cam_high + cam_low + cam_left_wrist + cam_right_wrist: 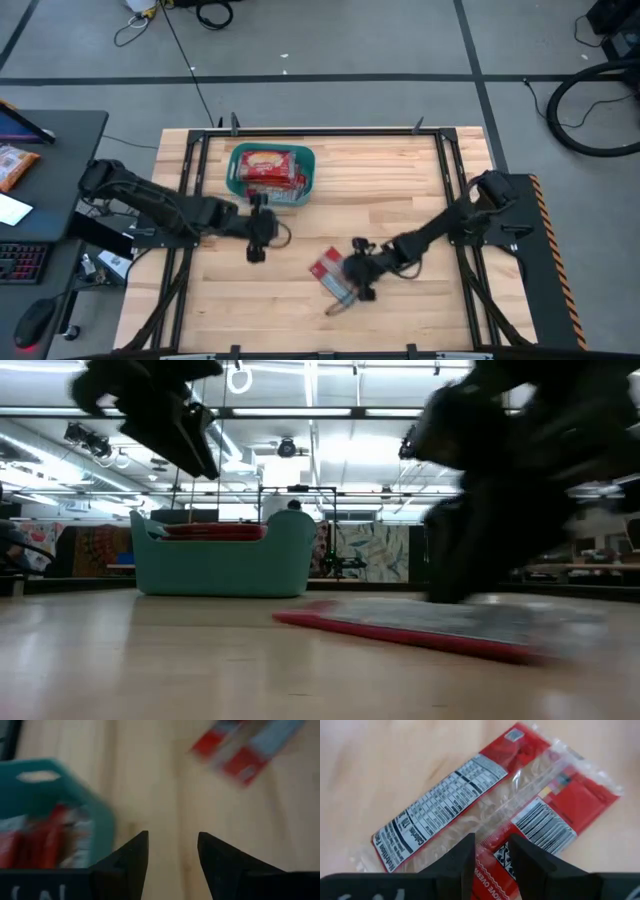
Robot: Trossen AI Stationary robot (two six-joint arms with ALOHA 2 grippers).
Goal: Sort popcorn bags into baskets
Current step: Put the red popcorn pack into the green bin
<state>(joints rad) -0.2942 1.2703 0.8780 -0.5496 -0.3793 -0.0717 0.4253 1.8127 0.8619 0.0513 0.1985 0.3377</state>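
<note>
A teal basket stands at the table's far middle. It holds several red popcorn bags. One more popcorn bag lies flat on the wood near the table's middle, printed back up. My left gripper hangs open and empty above the table, just in front of the basket. My right gripper slants down over the lone bag, fingers apart. My right gripper comes slanting down from the table's right at the lone bag's back, beside its clear centre seam. Whether its fingertips touch the wrapper, I cannot tell. The bag lies flat on the table.
Black frame rails run along the table's sides. A dark desk to the left carries an orange packet and a keyboard. Bare wood lies at the near left and the far right of the table.
</note>
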